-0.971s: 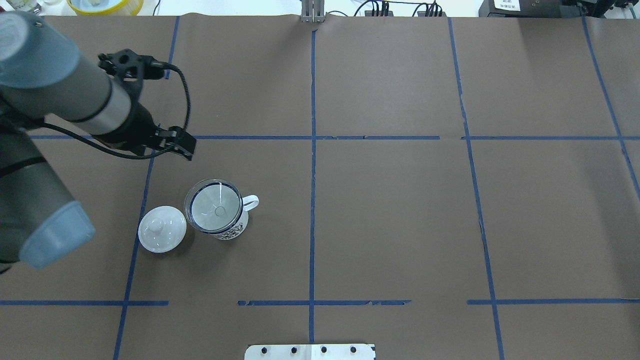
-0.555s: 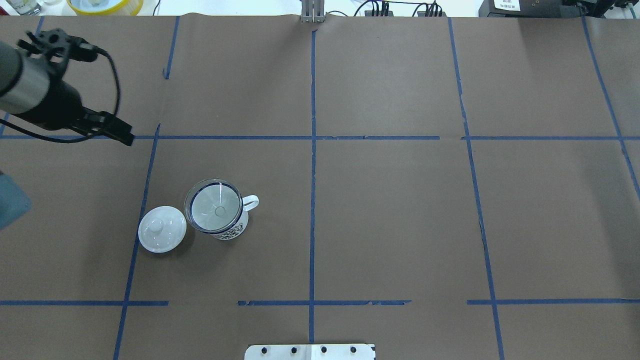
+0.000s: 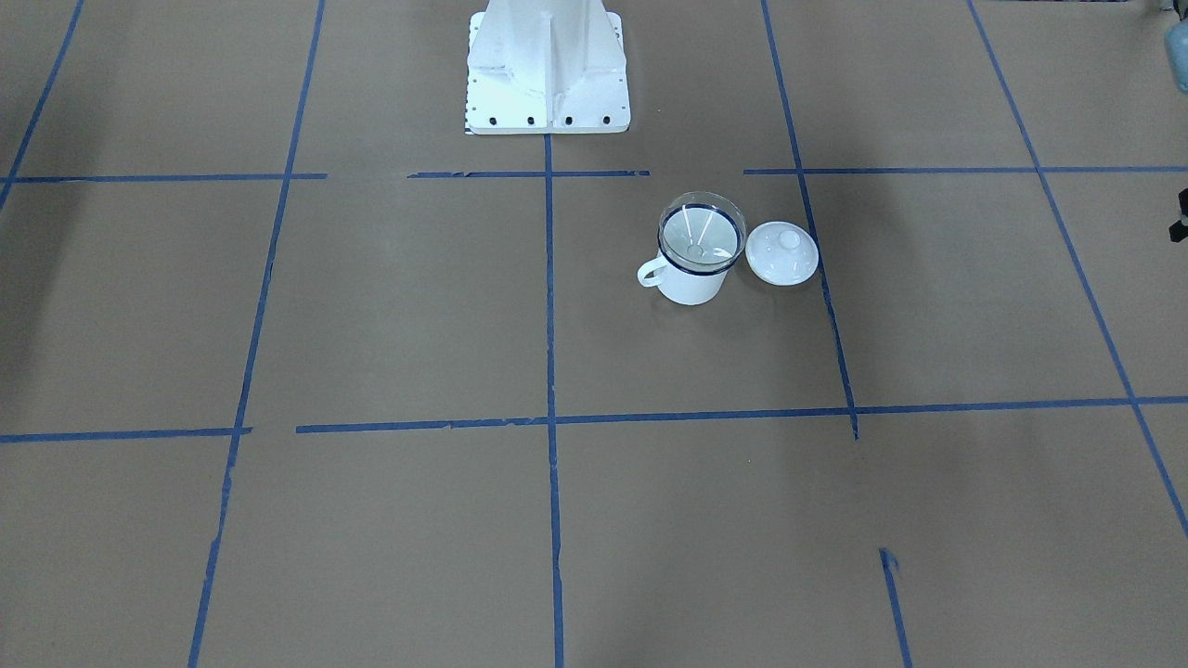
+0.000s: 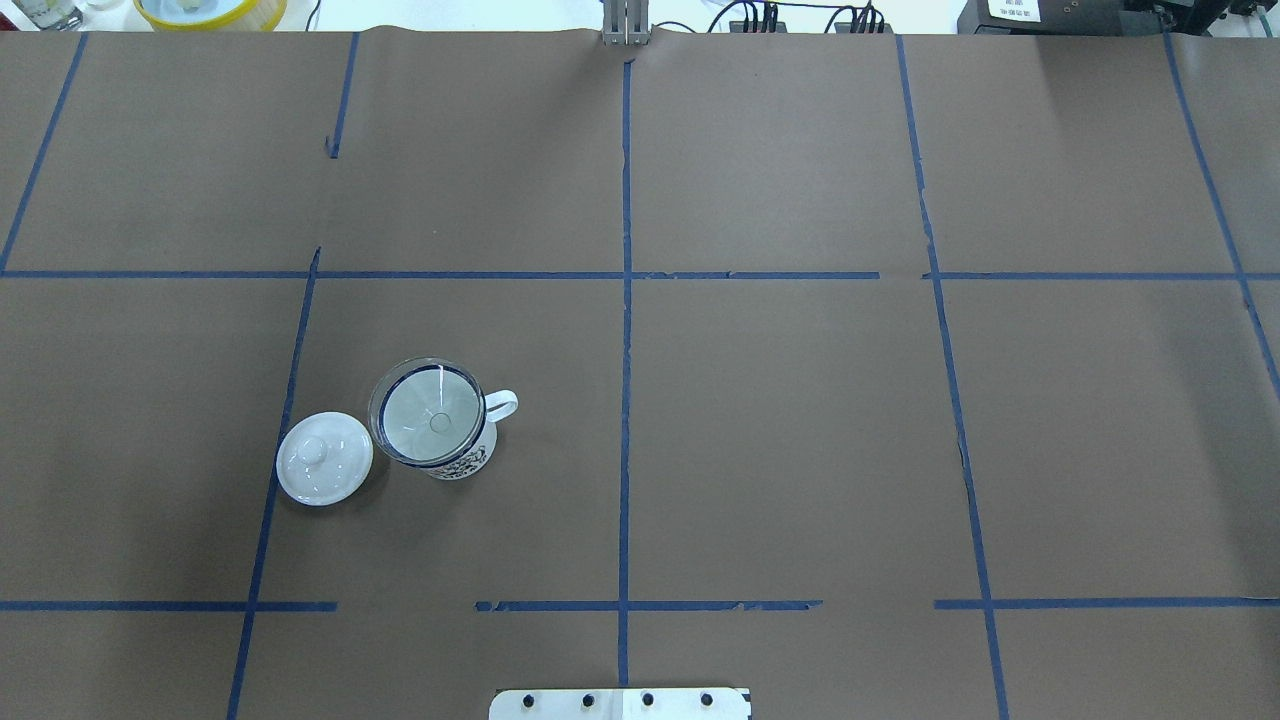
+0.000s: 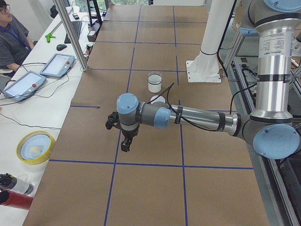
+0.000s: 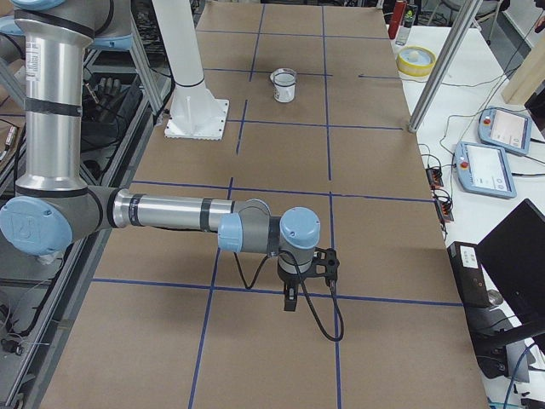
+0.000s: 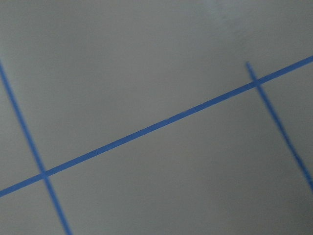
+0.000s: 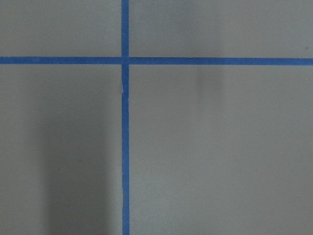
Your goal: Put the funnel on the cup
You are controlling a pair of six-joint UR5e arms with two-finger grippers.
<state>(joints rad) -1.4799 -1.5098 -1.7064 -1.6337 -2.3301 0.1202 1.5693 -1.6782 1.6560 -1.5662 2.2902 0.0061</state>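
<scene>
The clear funnel sits upright in the mouth of the white mug, its rim standing above the mug's blue rim line. Both show in the front view, funnel over mug, and far off in the side views. No gripper touches them. My left gripper hangs above the table well away from the mug, seen only from the left side; I cannot tell if it is open. My right gripper hangs over the table's other end; I cannot tell its state either.
A round white knobbed lid lies on the table beside the mug, on the side away from the handle. The robot's white base plate stands at the table's near-robot edge. A yellow bowl and tablets lie on the side bench.
My left arm has drawn back to the left and out of the overhead view. The funnel, mug and lid have not moved.
</scene>
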